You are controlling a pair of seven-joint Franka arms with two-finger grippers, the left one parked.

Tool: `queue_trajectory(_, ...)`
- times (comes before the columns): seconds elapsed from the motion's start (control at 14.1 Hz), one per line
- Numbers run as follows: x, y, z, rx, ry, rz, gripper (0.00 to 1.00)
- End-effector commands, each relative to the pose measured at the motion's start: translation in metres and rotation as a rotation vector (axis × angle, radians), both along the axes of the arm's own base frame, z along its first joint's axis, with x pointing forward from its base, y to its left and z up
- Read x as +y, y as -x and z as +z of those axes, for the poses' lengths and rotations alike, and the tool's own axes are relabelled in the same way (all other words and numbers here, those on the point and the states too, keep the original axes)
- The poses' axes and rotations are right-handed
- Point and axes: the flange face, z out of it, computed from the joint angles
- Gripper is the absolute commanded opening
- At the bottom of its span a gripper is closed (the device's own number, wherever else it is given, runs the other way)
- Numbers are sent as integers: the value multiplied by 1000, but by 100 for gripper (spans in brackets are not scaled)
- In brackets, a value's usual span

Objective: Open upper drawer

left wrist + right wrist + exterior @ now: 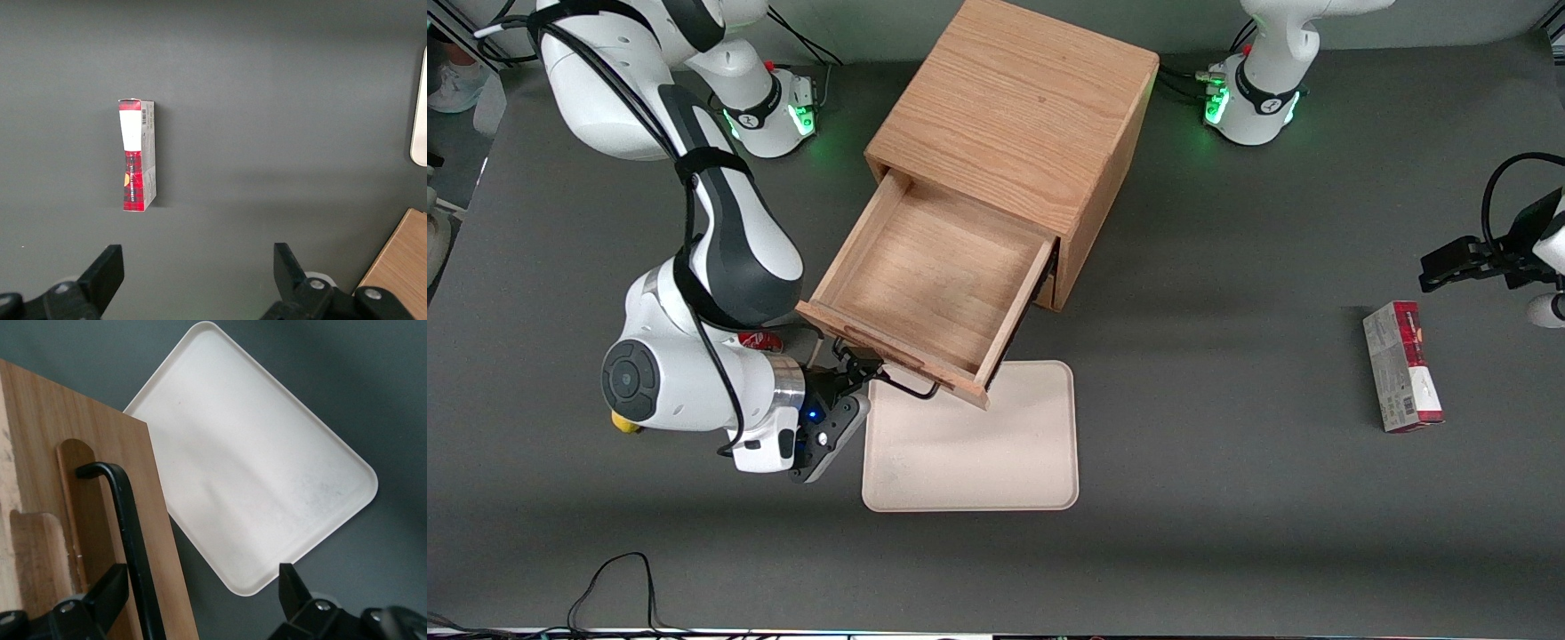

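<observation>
The upper drawer (934, 276) of the oak cabinet (1014, 116) stands pulled far out, and its plain wooden interior shows empty. Its light wood front (137, 460) carries a thin black wire handle (907, 387), which also shows in the right wrist view (127, 513). My right gripper (854, 369) is at the drawer front, at the handle's end toward the working arm. In the right wrist view the gripper (200, 587) is open, with its fingers wide apart. The handle runs between them close to one finger (110, 587), with no grip on it.
A cream tray (978, 444) lies on the grey table just in front of the open drawer, partly under its front, and it also shows in the right wrist view (253, 467). A red and grey box (1402, 366) lies toward the parked arm's end of the table.
</observation>
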Motion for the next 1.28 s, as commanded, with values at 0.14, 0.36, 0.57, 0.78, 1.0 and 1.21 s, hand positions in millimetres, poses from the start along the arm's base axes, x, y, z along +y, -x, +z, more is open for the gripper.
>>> queue_trajectory(0.14, -14, -13, 22, -44, -25, -12, 100)
queue_trajectory(0.36, -26, -9, 43, -42, -10, -16, 100)
queue_trajectory(0.57, -53, -4, 67, -3, 38, -98, 100)
queue_trajectory(0.78, -73, 34, 102, 24, 128, -111, 100)
queue_trajectory(1.0, -92, 81, 130, 55, 176, -194, 100)
queue_trajectory(1.21, -100, 128, 144, 45, 321, -289, 100)
